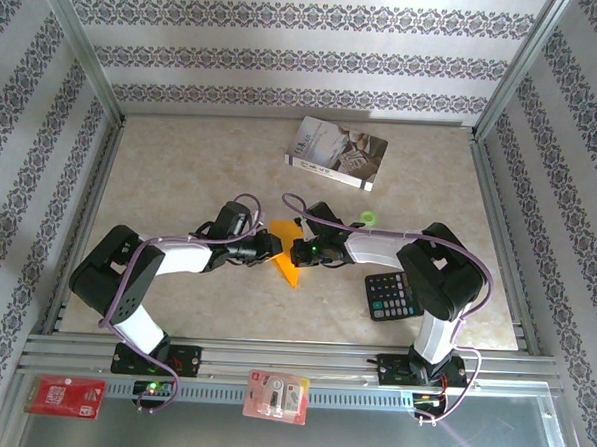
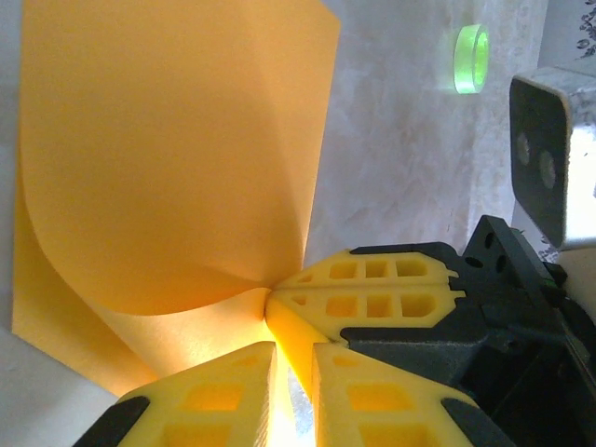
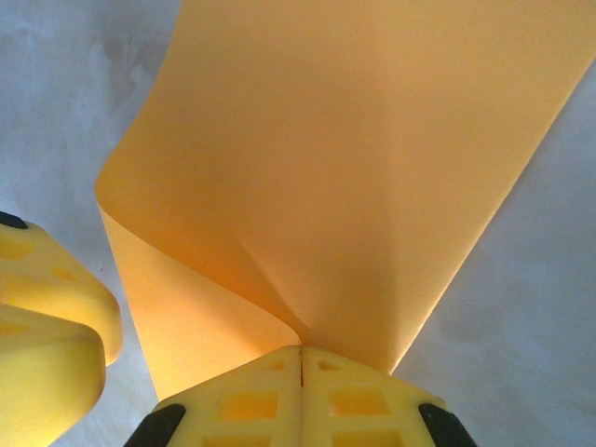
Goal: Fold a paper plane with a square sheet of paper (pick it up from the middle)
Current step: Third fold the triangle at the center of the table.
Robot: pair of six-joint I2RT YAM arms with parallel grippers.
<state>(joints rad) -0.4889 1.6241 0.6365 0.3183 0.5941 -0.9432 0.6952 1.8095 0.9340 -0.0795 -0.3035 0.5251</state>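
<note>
1. The right gripper (image 3: 300, 368) has its yellow ribbed fingers pressed flat together, clamped on an edge of the square sheet of paper (image 3: 354, 168).
2. The left gripper (image 2: 293, 352) faces it from 9 o'clock. Its fingers stand a narrow slit apart with light showing through, and a fold of the sheet runs toward that slit; whether they pinch it I cannot tell.
3. The sheet is thin, plain orange-yellow and matte. It is lifted between the two grippers at the table's middle, bowed into a soft curl with one pointed corner reaching toward 6 o'clock in the top view.
4. The table (image 1: 181, 167) is a smooth, pale beige slab with faint marble clouding.
5. From the sheet, a small translucent green ring (image 1: 367, 217) lies at 2 o'clock, a grey-white printed book (image 1: 337, 152) flat at 1 o'clock, and a black calculator (image 1: 393, 295) at 4 o'clock.
6. Ribbed aluminium rails (image 1: 301, 362) edge the near side, with two flat red packets (image 1: 65, 396) at 6 to 7 o'clock.
7. White walls (image 1: 287, 63) with grey ornamental stripes enclose the table on three sides.
</note>
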